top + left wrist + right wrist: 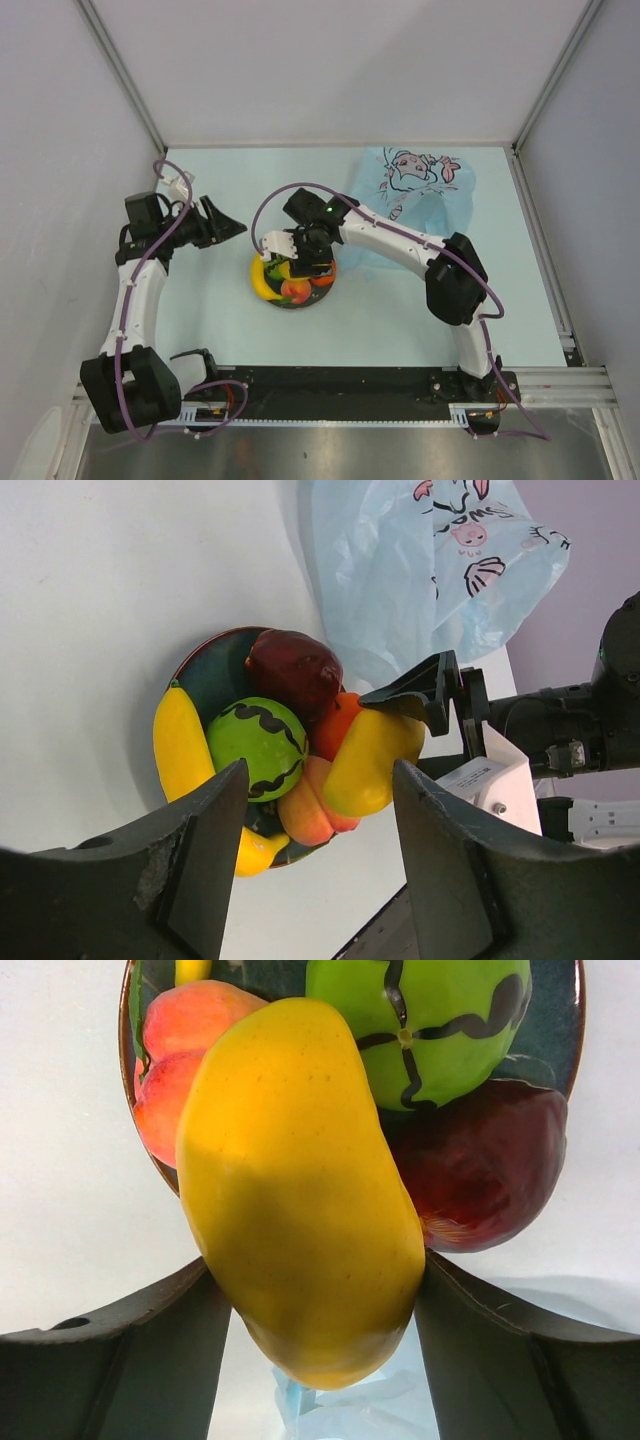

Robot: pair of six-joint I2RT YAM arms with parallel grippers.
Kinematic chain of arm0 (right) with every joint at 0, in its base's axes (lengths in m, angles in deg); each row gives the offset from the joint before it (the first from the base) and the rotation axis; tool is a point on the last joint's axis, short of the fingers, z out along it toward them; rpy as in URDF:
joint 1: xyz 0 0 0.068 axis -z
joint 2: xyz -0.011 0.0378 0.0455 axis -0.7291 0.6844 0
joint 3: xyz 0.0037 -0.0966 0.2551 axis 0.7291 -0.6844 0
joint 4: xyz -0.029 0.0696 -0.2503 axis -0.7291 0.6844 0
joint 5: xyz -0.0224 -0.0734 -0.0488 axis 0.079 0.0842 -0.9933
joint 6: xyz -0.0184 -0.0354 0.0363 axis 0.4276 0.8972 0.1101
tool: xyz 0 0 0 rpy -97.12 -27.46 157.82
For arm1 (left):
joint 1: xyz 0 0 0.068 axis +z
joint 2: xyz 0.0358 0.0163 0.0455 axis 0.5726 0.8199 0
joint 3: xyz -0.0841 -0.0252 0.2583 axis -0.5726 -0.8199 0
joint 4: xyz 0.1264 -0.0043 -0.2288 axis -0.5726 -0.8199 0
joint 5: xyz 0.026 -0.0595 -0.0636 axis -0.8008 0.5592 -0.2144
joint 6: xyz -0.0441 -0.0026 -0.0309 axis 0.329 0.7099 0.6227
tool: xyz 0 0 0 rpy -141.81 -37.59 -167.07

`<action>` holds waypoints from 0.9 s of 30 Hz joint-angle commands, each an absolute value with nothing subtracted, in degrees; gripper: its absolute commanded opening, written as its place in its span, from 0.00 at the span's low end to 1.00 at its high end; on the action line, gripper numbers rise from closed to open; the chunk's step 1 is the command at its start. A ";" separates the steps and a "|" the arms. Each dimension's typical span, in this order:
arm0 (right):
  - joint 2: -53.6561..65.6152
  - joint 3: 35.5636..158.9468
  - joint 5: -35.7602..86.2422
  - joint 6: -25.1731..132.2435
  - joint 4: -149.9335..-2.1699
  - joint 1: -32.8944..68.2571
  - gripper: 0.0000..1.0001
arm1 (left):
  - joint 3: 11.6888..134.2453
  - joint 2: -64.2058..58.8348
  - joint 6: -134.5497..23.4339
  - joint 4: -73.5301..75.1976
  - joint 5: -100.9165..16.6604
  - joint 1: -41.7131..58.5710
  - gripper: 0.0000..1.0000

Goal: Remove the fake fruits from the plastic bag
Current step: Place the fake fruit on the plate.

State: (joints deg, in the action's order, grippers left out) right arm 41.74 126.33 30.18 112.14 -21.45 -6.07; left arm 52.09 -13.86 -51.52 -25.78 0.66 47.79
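Note:
My right gripper (320,1280) is opening around the yellow-orange mango (300,1190), over the dark plate (575,1020). On the plate lie the green round fruit (258,745), dark red apple (295,670), peach (310,805), orange (335,725) and banana (180,745). The mango (372,760) leans over the peach and orange; whether it rests on them I cannot tell. The light blue plastic bag (420,190) lies flat behind the plate (318,297), at the back right. My left gripper (235,228) stands open and empty to the plate's left.
Grey walls close in the table on the left, back and right. The right arm (400,238) reaches across in front of the bag. A black rail (340,385) with the arm bases runs along the near edge.

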 commanded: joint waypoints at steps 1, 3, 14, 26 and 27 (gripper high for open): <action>42.23 128.23 28.94 110.71 -20.57 -6.54 0.82 | 51.16 -14.11 -50.53 -23.33 1.90 47.58 0.64; 42.06 128.14 28.24 110.71 -20.66 -6.54 0.88 | 51.16 -14.02 -50.53 -23.16 2.08 47.50 0.64; 38.63 128.85 27.71 109.83 -19.00 -6.37 1.00 | 52.13 -12.61 -50.00 -22.80 2.52 47.06 0.64; 29.58 124.98 33.31 95.09 -21.01 7.50 1.00 | 53.09 -11.65 -54.91 -25.61 -0.81 46.35 0.64; 29.49 124.55 38.47 90.63 -22.32 12.65 1.00 | 53.79 -11.47 -56.31 -26.14 -1.34 46.35 0.65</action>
State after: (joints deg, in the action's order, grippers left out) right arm 32.47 125.21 29.94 103.35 -18.82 1.25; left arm 51.36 -11.53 -51.70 -24.71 0.50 46.87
